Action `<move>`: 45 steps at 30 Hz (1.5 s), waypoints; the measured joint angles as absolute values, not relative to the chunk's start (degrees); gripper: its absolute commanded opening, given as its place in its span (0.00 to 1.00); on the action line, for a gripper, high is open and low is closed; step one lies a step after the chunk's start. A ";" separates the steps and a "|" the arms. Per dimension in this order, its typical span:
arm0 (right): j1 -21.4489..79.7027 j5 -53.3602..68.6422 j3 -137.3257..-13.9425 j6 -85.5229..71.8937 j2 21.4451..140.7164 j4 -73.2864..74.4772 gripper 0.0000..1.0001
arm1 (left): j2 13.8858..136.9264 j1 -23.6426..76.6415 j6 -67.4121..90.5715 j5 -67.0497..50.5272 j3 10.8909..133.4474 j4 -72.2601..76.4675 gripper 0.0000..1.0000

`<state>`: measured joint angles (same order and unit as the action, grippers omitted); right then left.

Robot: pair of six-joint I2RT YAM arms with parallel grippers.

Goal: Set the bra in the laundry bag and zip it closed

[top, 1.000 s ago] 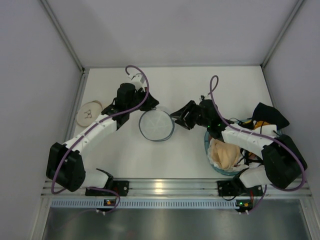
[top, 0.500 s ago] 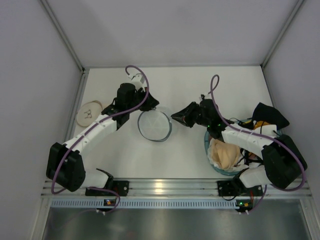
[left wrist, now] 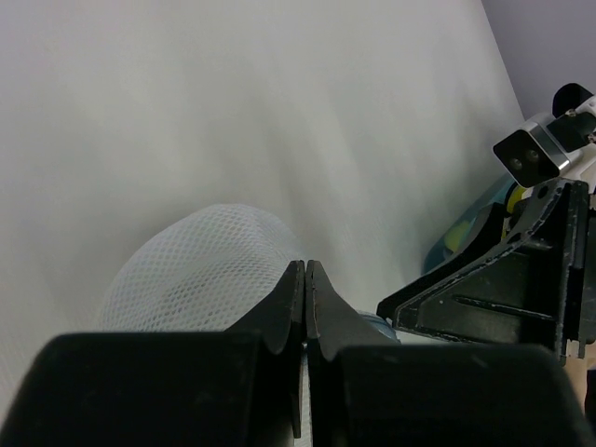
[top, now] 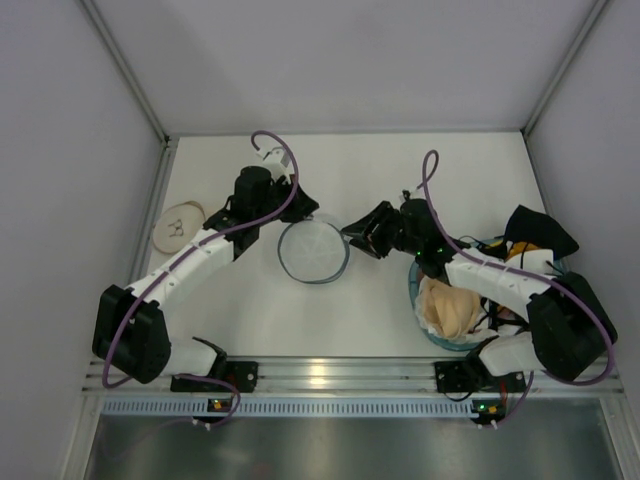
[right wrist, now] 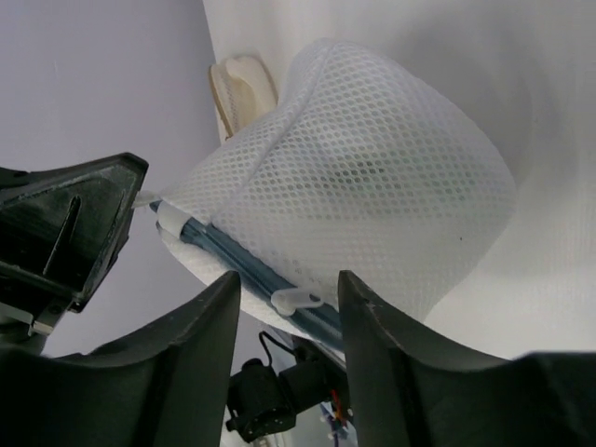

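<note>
Laundry bag: the laundry bag [top: 313, 251] sits about mid-counter between the two grippers, a round white mesh pouch with a dark hoop rim.
Bag contents: only mesh shows through the top, and nothing coloured is visible inside.
Zip: in the right wrist view a dark blue zip track [right wrist: 251, 270] runs along the bag's lower edge, with a white pull [right wrist: 296, 299] on it. I cannot tell whether the zip is open or done up.
Left gripper: the left gripper [top: 300, 213] is at the bag's far-left rim with its fingers pressed together. In the right wrist view the mesh edge draws to a point at its tip, so it is pinching the bag.
Right gripper: the right gripper [top: 352, 232] is just beside the bag's right rim with its fingers spread, and the zip pull lies in the gap between them.
Open room: bare counter [top: 400, 180] lies beyond the bag up to the back wall, and more lies between the bag and the near rail.
Left edge: a cream round disc [top: 180, 226] lies near the left wall, well apart from the bag.
Blue basket: the blue basket [top: 415, 290] stands at the right near corner, under the right arm.
Basket contents: a beige garment [top: 450, 308] is in it, and a black garment [top: 540, 232] hangs over its far side.
</note>
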<state>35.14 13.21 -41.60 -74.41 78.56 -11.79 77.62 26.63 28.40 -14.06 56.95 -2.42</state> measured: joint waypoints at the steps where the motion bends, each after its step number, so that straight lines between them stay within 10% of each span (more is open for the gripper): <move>1: 35.14 13.17 -41.60 -74.50 78.15 -11.16 0.52 | 77.62 26.65 28.40 -14.06 56.95 -2.42 0.00; 11: 35.14 13.19 -41.60 -74.15 75.85 -9.78 0.51 | 77.62 27.07 28.51 -14.09 56.64 -1.23 0.00; 23: 35.55 14.24 -41.60 -74.08 77.12 -10.17 0.23 | 77.62 27.18 28.60 -14.06 56.55 -1.04 0.00; 34: 35.64 14.48 -41.67 -73.06 77.10 -7.68 0.55 | 77.62 27.22 28.62 -14.09 56.53 -0.58 0.00; 45: 36.01 15.40 -41.69 -73.25 77.10 -6.76 0.38 | 77.62 27.22 28.82 -14.06 56.07 0.01 0.00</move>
<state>36.01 15.40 -41.69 -73.25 77.10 -6.76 77.62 27.22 28.82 -14.06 56.07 0.01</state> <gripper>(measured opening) 0.380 0.014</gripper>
